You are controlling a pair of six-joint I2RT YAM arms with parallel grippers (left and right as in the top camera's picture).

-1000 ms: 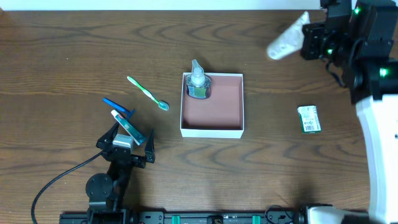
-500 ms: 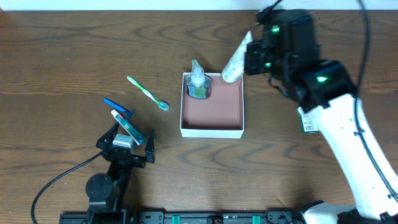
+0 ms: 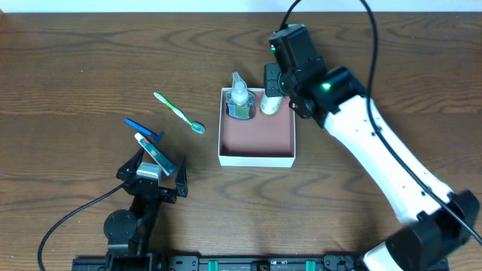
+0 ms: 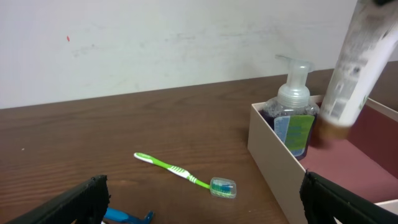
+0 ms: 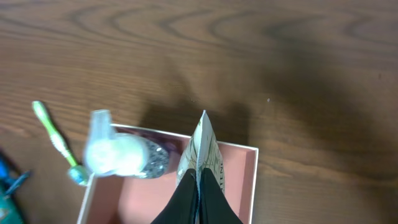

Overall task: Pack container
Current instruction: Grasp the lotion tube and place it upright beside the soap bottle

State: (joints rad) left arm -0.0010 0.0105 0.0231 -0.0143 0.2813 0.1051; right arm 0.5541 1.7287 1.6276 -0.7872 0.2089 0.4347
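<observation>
Overhead, right arm (image 3: 376,143) over container (image 3: 256,159), gripping tube (image 3: 269,104)

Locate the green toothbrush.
In the overhead view, the toothbrush lies left of the container, with the blue razor at its lower left.

A robot test bench — wood-grain table (image 3: 75,45), bare white wall (image 4: 155,43).

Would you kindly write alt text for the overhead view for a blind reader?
The right gripper, shut on a white tube, holds it at the far edge of the white-walled container, beside a pump bottle standing inside. A green toothbrush and a small blue item lie left of it on the wooden table, near the open left gripper.
</observation>
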